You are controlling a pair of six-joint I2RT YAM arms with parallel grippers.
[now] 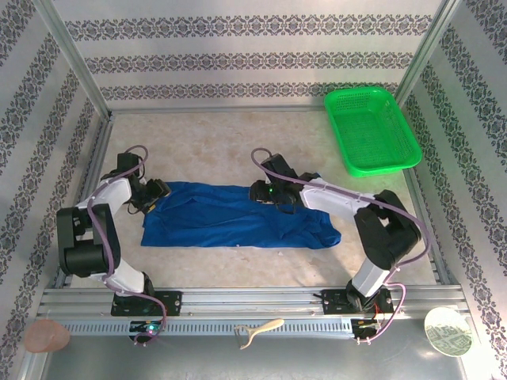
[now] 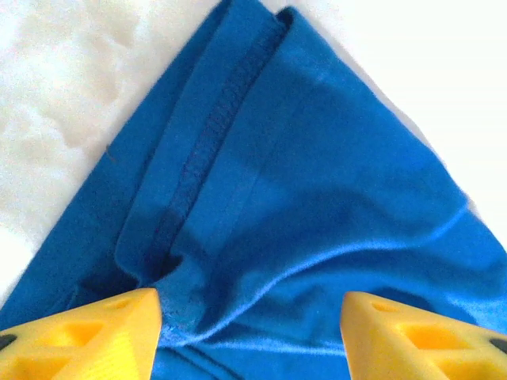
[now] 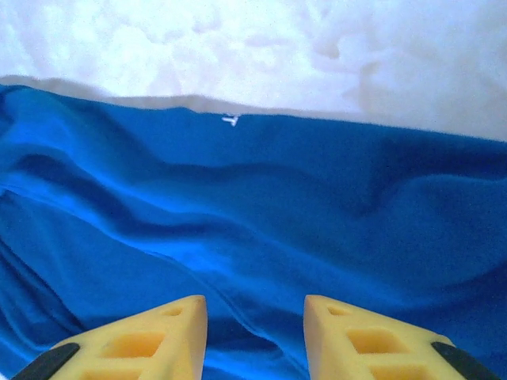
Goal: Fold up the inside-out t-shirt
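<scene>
Table: You have a pale, mottled table with patterned walls on three sides.
T-shirt: It lies mid-table as a long blue band running left to right, plain blue side up, rumpled and bunched at its right end. No lettering can be seen.
Basket: A green mesh basket sits at the far right corner, well apart from the t-shirt.
Left tool: Your left tool is low over the shirt's left end. In the left wrist view the yellow fingers are spread wide over a stitched seam, and the left one touches a fold.
Right tool: Your right tool is at the shirt's far edge, right of centre. In its wrist view the fingers stand parted, with wrinkled cloth showing through the gap.
</scene>
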